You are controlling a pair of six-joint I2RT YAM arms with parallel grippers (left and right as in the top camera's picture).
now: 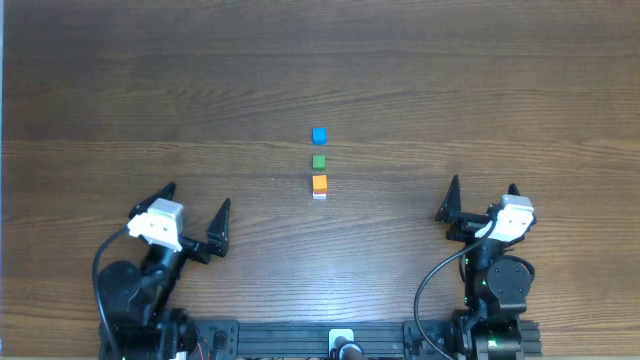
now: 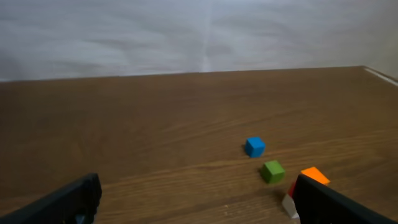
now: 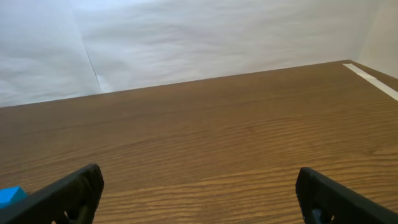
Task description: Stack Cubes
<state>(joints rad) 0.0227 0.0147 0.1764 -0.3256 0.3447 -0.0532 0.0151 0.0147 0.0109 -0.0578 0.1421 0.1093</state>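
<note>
Top view: left end effector [image 1: 198, 194], right end effector [image 1: 483, 184] both splayed, far from cubes [image 1: 319, 161].

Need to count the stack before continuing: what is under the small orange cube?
Beneath the small orange cube, a red piece and a white piece show in part. A finger of the left pincer covers the rest, so their full shapes are hidden.

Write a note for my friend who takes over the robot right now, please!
Left gripper: open, empty, near its base.
Right gripper: open, empty, near its base.
Cubes: blue cube and green cube lie singly on the table, in a line with the orange cube, which sits on a red block.
Done: orange looks stacked.
Left: stack green and blue on top.
</note>
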